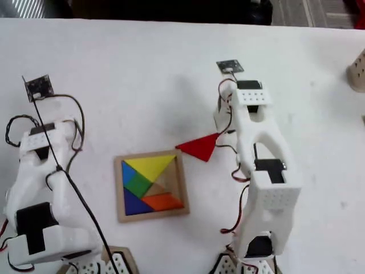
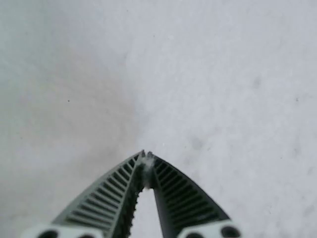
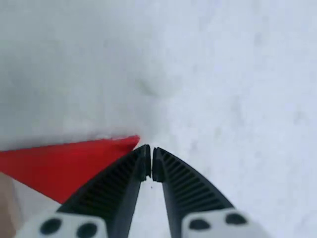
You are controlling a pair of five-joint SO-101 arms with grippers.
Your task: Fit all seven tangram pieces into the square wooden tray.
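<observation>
One square wooden tray point(image 1: 120, 191), six coloured tangram pieces, red triangle point(image 1: 199, 146), yellow triangle point(image 1: 151, 165), green piece point(image 1: 138, 184), two blue triangles point(image 1: 132, 203), orange piece point(image 1: 164, 201), two white arms point(image 1: 40, 182) point(image 1: 265, 165)

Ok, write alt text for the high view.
A square wooden tray mid-table holds yellow, green, blue and orange pieces, with a wood-coloured patch on its right side. A red triangle lies on the table by the tray's far right corner, next to the right arm; the left arm stands apart on the other side.
</observation>
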